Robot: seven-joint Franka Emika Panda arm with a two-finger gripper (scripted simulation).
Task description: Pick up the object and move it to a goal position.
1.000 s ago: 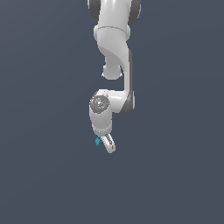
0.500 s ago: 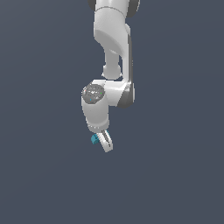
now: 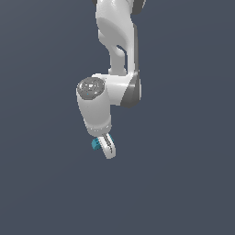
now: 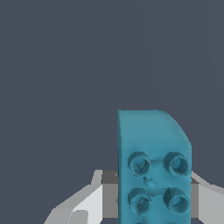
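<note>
1 small teal-blue studded plastic brick (image 4: 153, 168) sat clamped in your white tool (image 3: 104, 148), mid-carry; you needed to find the unseen goal.

brick (image 3: 96, 144) between tool (image 3: 107, 149) fingers (image 4: 89, 203)

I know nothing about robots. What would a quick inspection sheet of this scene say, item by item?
Surface: plain dark grey-blue all around; no table edge seen.
Job's things: teal-blue brick with round studs, held between the gripper's fingers; in the exterior view only a small teal bit shows beside them.
Clutter: nothing seen.
Grippers: white gripper shut on the brick, pointing downward at the end of the arm.
Cables: nothing seen.
Surroundings: nothing seen; no goal marker is visible.
</note>
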